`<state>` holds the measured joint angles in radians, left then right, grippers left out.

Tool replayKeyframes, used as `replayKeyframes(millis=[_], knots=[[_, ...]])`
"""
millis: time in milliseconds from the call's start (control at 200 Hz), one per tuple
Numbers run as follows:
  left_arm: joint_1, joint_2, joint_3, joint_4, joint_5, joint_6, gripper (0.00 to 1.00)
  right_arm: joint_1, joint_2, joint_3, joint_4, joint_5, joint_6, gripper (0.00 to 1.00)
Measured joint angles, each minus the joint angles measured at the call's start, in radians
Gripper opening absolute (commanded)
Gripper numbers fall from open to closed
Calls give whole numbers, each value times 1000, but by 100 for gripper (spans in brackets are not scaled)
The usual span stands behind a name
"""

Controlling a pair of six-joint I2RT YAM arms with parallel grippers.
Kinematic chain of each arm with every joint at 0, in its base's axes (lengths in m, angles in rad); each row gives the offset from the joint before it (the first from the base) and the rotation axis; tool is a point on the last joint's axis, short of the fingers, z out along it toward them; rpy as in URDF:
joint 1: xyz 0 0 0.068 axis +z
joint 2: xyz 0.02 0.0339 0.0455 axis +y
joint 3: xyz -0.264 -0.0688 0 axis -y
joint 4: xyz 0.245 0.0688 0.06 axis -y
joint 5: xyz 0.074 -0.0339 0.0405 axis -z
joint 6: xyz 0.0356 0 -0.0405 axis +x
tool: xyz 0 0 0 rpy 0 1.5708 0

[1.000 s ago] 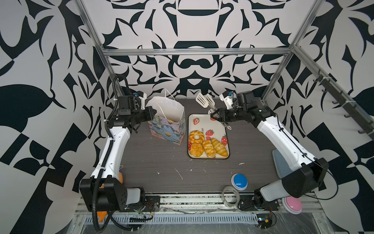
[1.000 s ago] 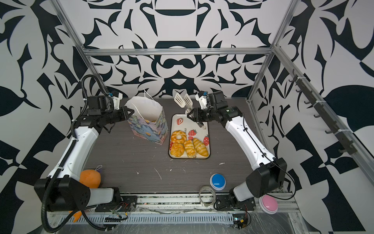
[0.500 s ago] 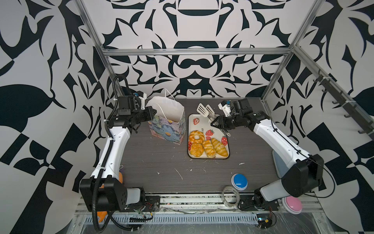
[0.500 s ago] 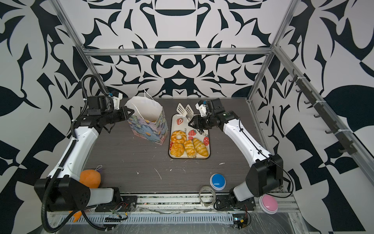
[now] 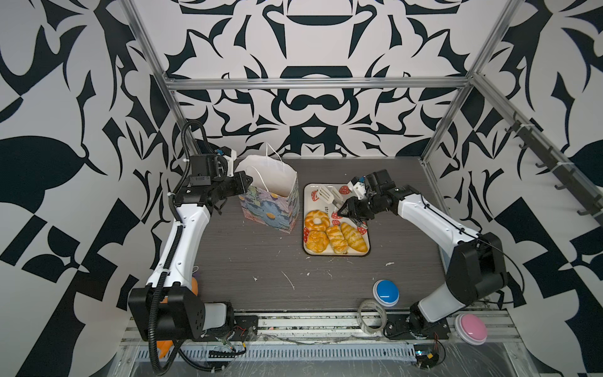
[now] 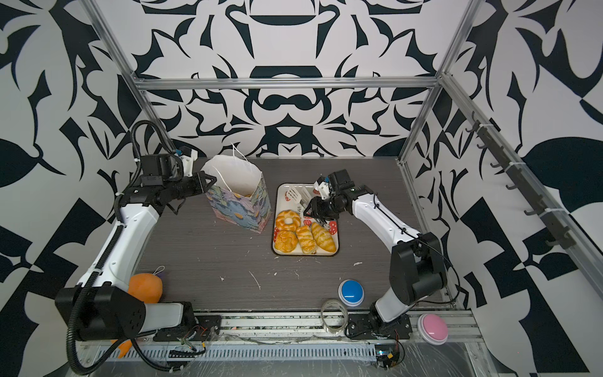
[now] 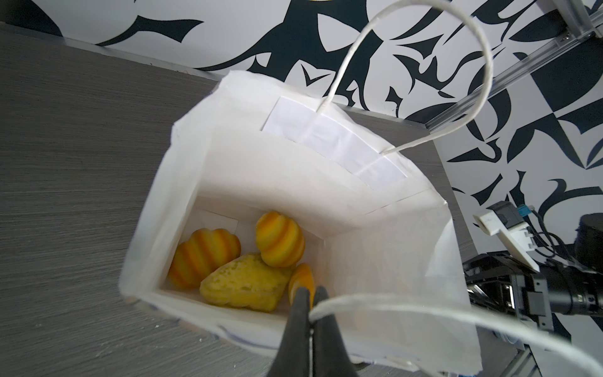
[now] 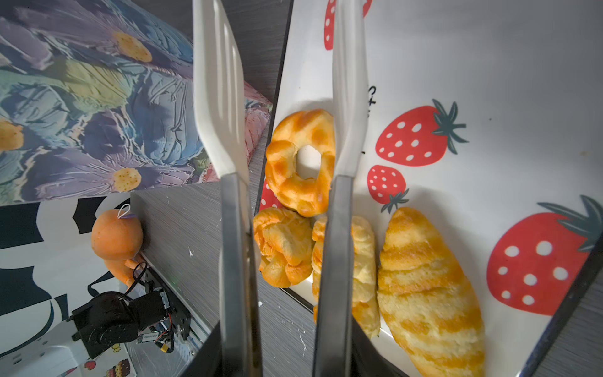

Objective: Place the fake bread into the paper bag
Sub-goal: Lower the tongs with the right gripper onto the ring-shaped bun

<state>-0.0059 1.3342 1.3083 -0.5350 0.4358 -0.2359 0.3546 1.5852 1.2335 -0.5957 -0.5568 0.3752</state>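
Nearest on the tabletop [image 5: 261, 261] sits a blue button [image 5: 386, 291]. Beyond it, four pieces of fake bread [image 5: 336, 240] lie on the strawberry tray [image 8: 456, 58]; the right pincer [image 5: 347, 210] grips tongs [image 5: 328, 196], their white tips parted over the tray's far end. Farther left, the paper bag [image 5: 270, 209] stands upright. Only the left wrist view shows four more pieces [image 7: 241, 284] inside and the left pincer [image 7: 312, 295] pinched tight on a cord handle [image 7: 391, 303].

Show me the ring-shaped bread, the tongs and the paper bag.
ring-shaped bread [image 8: 293, 192]: right wrist view, on its crust beside the hole.
tongs [image 8: 217, 98]: right wrist view, on one white blade.
paper bag [image 5: 270, 213]: in a top view, on its flowered front face.
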Motion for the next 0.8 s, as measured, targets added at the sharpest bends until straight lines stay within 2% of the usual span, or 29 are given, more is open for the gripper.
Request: replayKeyframes(millis=[410, 800], knots=[[0, 0, 0, 0, 7, -3, 2, 19, 0, -78, -29, 21, -6, 46], [0, 0, 0, 0, 8, -3, 2, 36, 0, -85, -39, 53, -19, 46]])
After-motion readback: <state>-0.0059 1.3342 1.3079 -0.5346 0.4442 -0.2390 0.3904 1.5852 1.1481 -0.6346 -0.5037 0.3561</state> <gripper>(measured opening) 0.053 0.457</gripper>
